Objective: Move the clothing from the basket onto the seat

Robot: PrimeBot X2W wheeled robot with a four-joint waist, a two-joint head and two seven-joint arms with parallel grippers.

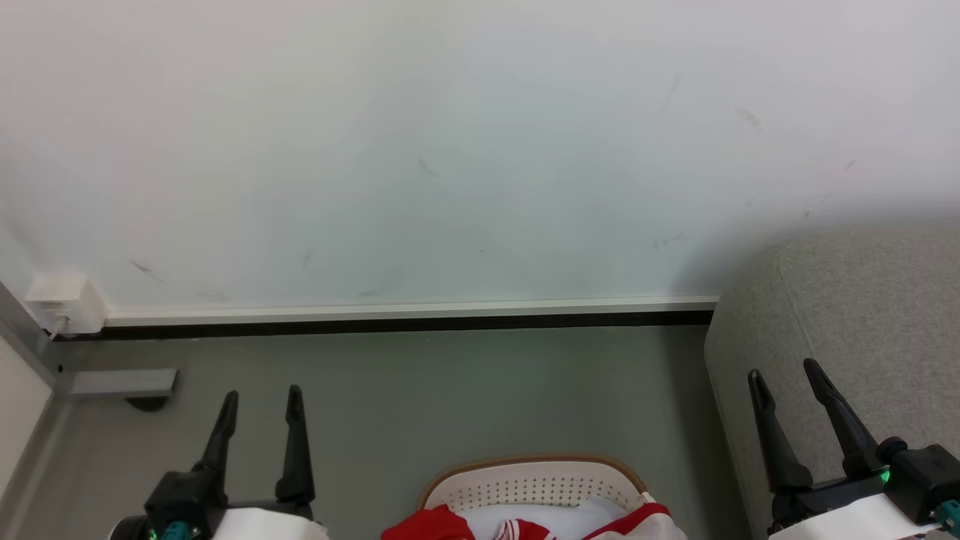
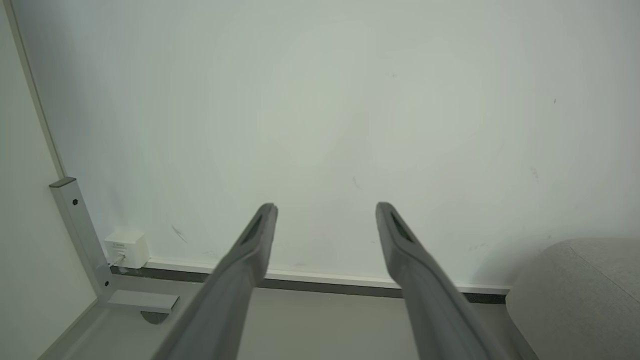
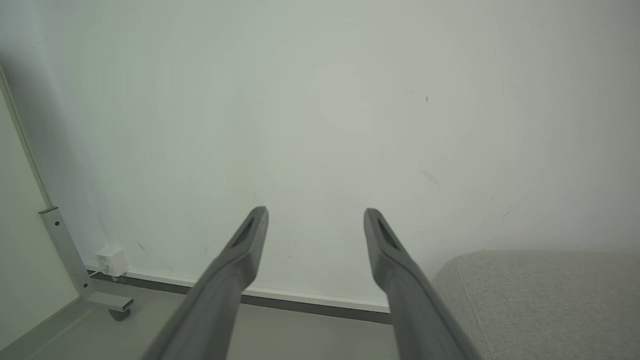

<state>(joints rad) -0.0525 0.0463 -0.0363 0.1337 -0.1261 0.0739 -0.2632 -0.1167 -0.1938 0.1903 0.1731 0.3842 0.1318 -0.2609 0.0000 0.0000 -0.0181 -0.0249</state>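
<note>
2 grippers hover empty: left gripper (image 1: 262, 393) and right gripper (image 1: 782, 370), fingers spread wide. The clothing (image 1: 442, 525) lies heaped in the basket (image 1: 525, 480), near centre; the seat (image 1: 862, 315) stands at right. Looks light, soft, floppy, so pinch a bunched red fold on top.

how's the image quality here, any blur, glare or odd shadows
Head view: even soft light, no glare, sharp, faint shadow on the wall beside the sofa. Left wrist view: the fingers look soft up close; the metal post leans, likely wide-angle distortion. Right wrist view: fingers soft too, top-left corner darker.
</note>
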